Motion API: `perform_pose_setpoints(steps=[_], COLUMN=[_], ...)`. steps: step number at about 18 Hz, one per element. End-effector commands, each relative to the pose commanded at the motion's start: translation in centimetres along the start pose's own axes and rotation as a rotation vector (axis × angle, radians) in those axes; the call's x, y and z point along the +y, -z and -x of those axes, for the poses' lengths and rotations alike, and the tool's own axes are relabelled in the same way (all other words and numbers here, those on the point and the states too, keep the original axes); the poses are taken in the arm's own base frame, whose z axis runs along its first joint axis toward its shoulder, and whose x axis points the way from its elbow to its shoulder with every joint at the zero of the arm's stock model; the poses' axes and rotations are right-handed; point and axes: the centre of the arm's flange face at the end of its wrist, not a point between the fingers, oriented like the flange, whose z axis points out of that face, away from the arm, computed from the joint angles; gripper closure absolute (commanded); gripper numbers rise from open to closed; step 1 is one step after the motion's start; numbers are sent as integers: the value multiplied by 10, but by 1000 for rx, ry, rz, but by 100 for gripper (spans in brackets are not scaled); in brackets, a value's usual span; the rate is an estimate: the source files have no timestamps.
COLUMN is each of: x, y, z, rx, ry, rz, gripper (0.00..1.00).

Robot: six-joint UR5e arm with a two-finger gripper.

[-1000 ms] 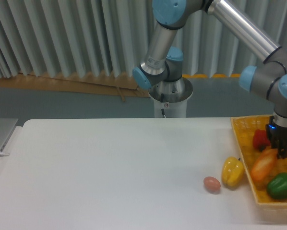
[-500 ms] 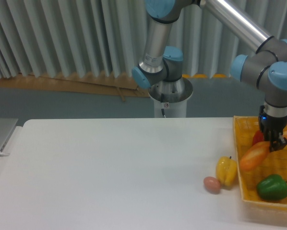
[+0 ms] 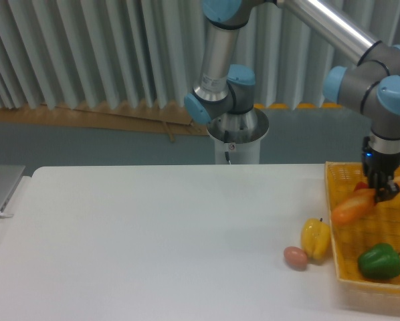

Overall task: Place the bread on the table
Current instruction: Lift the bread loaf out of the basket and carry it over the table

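- Table (image 3: pixel 153 227): a brownish egg (image 3: pixel 295 257) touching a yellow pepper (image 3: pixel 316 239) near the right edge
- Gripper (image 3: pixel 385 194) has its jaws pinched on the bread (image 3: pixel 352 207), gripping near its right end
- Bread hangs tilted, lifted over the yellow basket's (image 3: pixel 347 274) left rim
- In the basket: a green pepper (image 3: pixel 379 261), plus something red behind the gripper

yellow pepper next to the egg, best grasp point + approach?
Take the yellow pepper from above, fingers closing across its mid-body front to back. It stands beside the basket wall on one side and touches the egg on the other, so a side-to-side pinch looks crowded. The gripper is occupied, shut on the bread.
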Motion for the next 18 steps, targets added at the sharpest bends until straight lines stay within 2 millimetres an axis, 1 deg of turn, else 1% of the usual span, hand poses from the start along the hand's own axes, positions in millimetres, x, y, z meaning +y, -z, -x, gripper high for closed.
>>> perform_pose_setpoints(steps=[2, 3, 7, 9, 13, 14, 18], x=[-30, -44, -91, -118, -158, -168, -219], y=[12, 13, 17, 19, 20, 20, 24], z=[-4, -4, -4, -6, -10, -11, -20], rx=[-3, 0, -5, -9, -10, -10, -22], ry=[-7, -18, 11, 20, 63, 71, 112], rz=[1, 0, 4, 3, 1, -1, -1], gripper=[64, 64, 64, 64, 64, 64, 64])
